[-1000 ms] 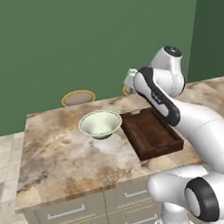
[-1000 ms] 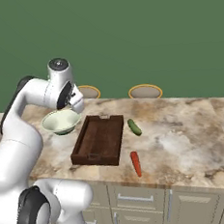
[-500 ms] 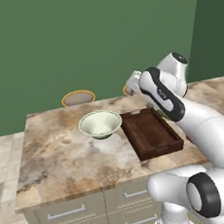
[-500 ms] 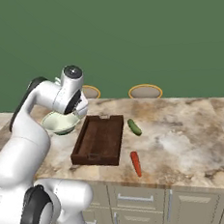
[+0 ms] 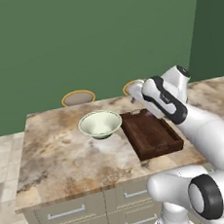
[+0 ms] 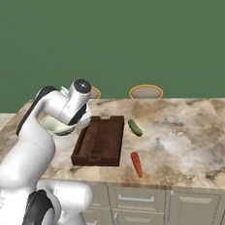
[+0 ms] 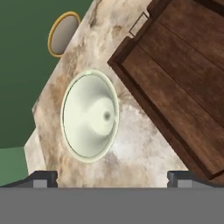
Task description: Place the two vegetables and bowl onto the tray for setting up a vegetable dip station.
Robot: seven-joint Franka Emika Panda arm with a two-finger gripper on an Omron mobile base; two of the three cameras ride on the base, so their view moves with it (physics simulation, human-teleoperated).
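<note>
The dark brown wooden tray (image 6: 100, 141) serves as the landmark: it lies on the marbled countertop (image 5: 60, 158) with raised edges and a cut-out handle at each end, and nothing sits inside it.

The pale cream-green bowl (image 5: 100, 123) stands upright on the counter just beside the tray's long side, on the side away from the vegetables, close to the tray's far corner but not touching it. In the hand view the bowl (image 7: 90, 113) appears whole, with a strip of bare marble between its rim and the tray's edge (image 7: 144, 100).

On the opposite side of the tray, the dark green cucumber (image 6: 135, 127) lies on the counter near the tray's far end, slightly apart from the rim. The orange-red carrot (image 6: 136, 164) lies closer to the counter's front edge, beside the tray's near corner and also clear of it. The two vegetables are apart from each other.

The gripper (image 7: 111, 176) hangs above the counter over the gap between bowl and tray, near the tray's far corner, looking down on both. Its two dark fingertips (image 7: 41, 177) stand spread wide with nothing between them, so the hand is empty.

Behind the counter, beyond the tray's far end, two yellow-rimmed round stool seats (image 6: 145, 92) show against the green wall (image 6: 126, 35).
</note>
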